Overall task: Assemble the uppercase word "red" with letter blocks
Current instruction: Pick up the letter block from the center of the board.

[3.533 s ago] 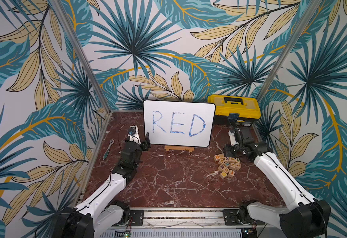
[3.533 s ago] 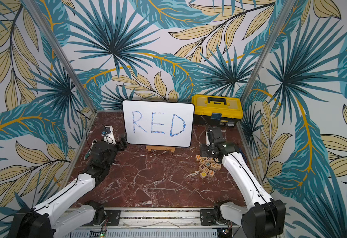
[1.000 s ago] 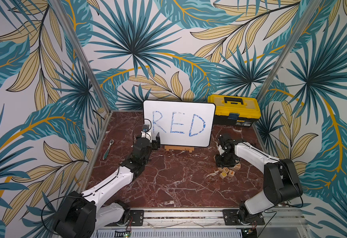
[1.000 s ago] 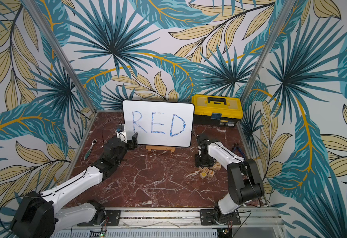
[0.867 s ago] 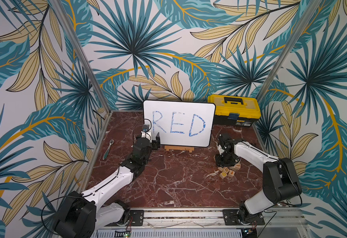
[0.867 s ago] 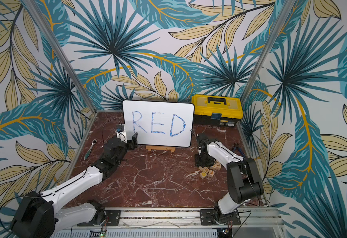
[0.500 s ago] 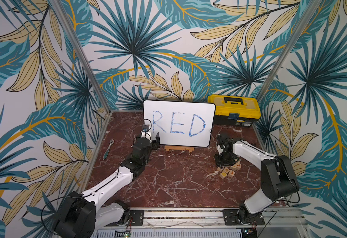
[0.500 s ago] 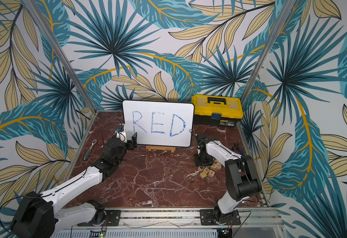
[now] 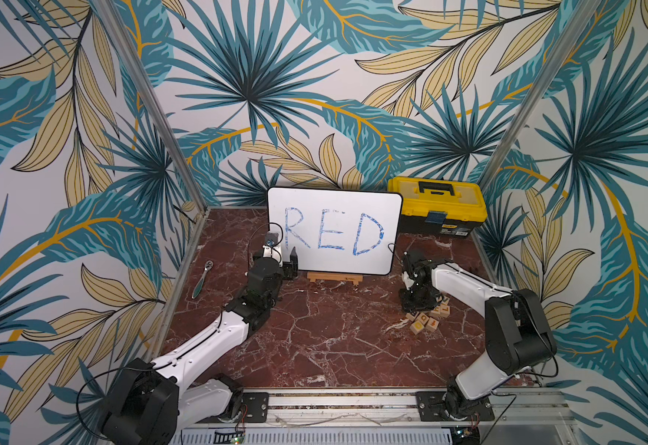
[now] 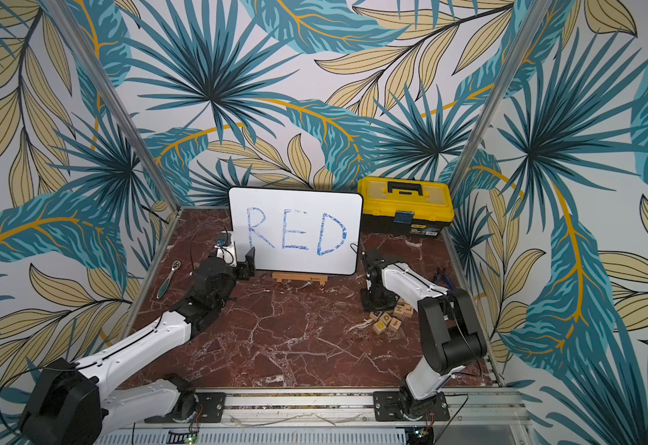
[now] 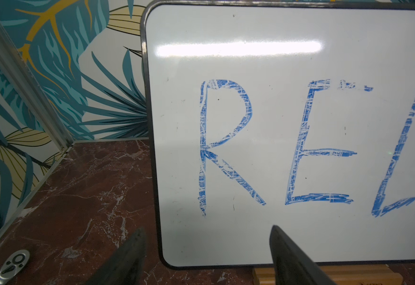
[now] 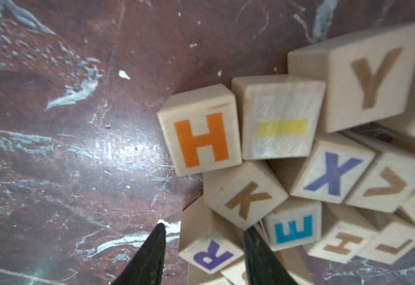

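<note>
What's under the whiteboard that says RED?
The whiteboard stands on a low wooden stand, which sits on the marble tabletop. The board's bottom edge covers the stand's groove, and the table directly behind the board is hidden.

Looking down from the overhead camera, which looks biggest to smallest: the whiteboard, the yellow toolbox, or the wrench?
Largest to smallest in a top view:
1. whiteboard
2. toolbox, which sits farther back with a corner hidden behind the board, so it may look smaller than it is
3. wrench, clearly smallest

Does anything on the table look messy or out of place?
The blocks lie in a jumbled cluster, some at an angle to others, letters facing every way. A ratchet lies loose on the left side.
</note>
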Robot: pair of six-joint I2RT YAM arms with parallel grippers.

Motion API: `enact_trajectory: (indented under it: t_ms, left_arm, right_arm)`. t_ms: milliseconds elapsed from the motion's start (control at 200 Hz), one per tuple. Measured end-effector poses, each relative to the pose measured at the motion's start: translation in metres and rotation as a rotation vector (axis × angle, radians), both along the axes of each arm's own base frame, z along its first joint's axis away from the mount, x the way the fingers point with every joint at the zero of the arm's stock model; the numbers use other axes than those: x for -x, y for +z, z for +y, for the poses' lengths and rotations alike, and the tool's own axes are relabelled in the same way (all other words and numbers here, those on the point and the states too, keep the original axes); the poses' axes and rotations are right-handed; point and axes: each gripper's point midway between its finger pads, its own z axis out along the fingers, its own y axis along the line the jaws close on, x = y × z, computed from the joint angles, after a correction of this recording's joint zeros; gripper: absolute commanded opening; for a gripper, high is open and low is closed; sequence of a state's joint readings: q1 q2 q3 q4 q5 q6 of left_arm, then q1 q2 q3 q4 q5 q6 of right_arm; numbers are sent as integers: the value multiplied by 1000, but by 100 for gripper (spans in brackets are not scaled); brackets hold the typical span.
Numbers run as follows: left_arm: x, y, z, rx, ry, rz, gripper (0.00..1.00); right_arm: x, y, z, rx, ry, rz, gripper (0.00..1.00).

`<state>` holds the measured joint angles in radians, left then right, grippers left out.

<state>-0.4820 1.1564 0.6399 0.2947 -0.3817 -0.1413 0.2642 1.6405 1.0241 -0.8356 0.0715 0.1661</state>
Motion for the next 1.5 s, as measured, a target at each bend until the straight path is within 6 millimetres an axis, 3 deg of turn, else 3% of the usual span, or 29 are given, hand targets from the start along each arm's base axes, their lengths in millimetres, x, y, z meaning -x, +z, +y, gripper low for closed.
enact_trajectory:
  t_ms: [816,1112,1497]
  left_arm:
    - [5,8,3,7,3,-22,79]
    - [5,8,3,7,3,-22,79]
    - [6,12,4,12,5,-33,79]
  right_arm:
    - [12,-12,-1,66,-45,19,55]
    - [12,-15,-4,92,-61,4,49]
    - [7,-12,-5,108,-54,-19,34]
